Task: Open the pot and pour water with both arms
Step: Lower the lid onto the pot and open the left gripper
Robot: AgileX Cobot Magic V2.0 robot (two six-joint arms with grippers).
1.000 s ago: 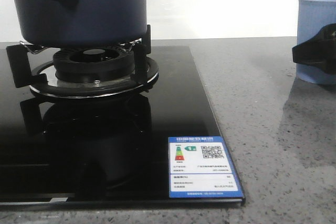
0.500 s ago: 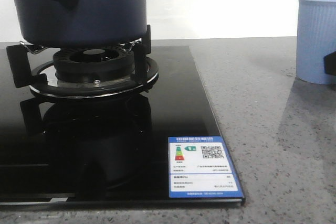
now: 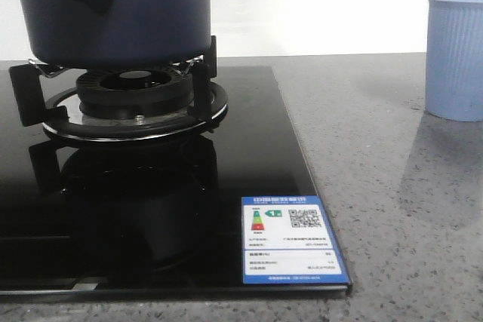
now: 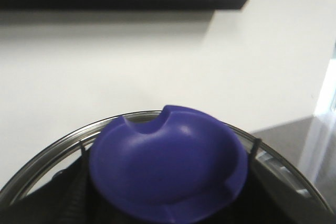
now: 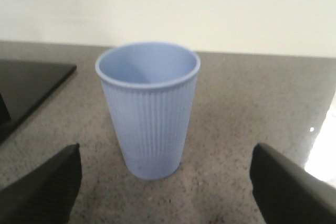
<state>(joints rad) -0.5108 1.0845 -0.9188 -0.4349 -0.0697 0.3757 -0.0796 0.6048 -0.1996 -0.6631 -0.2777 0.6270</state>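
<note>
The pot sat on the black trivet of a gas burner, at the far left of the glass hob, its stub handle with a hole facing the camera. The left wrist view looked closely over a purple-blue lid knob ringed by a metal-rimmed lid. The left tool's own fingers were not clearly visible, so whether it was apart or clamped could not be told.

The right tool stood apart, both fingers spread wide with the light blue ribbed cup upright between and just ahead of them, not touched. The cup stood on the speckled grey bench, well right of the pot. The left arm appeared nearer the lid, the right nearer the cup.

A blue energy label with a QR code sat at the hob's near corner; its print was too small to read.
</note>
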